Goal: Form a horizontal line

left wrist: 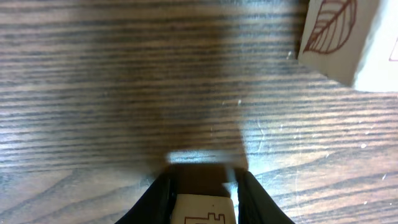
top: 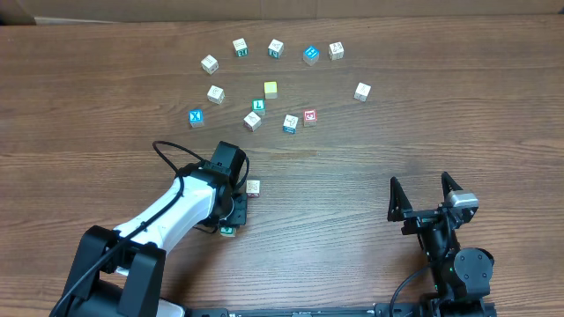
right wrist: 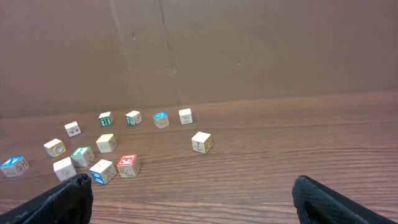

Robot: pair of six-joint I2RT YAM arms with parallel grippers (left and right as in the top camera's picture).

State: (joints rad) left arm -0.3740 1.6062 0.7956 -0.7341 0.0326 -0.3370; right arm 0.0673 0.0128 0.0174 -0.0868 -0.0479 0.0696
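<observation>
My left gripper (top: 227, 225) sits low on the table with its fingers (left wrist: 158, 199) shut on a small wooden cube (left wrist: 202, 211). That cube shows green from above (top: 227, 232) and a cream face with a red castle outline in the left wrist view. A white leaf-marked cube (top: 253, 187) (left wrist: 336, 37) rests just ahead and to the right of it. The green "L" cube (top: 258, 106) and the red-faced cube (top: 309, 115) (right wrist: 127, 165) lie farther back among the others. My right gripper (top: 426, 198) (right wrist: 193, 208) hovers open and empty at the near right.
Several more letter cubes are scattered across the far half of the table, among them a blue "X" cube (top: 196, 116), a plain yellow cube (top: 270, 89) and a lone white cube (top: 362, 91). A cardboard wall (right wrist: 199, 50) stands behind the table.
</observation>
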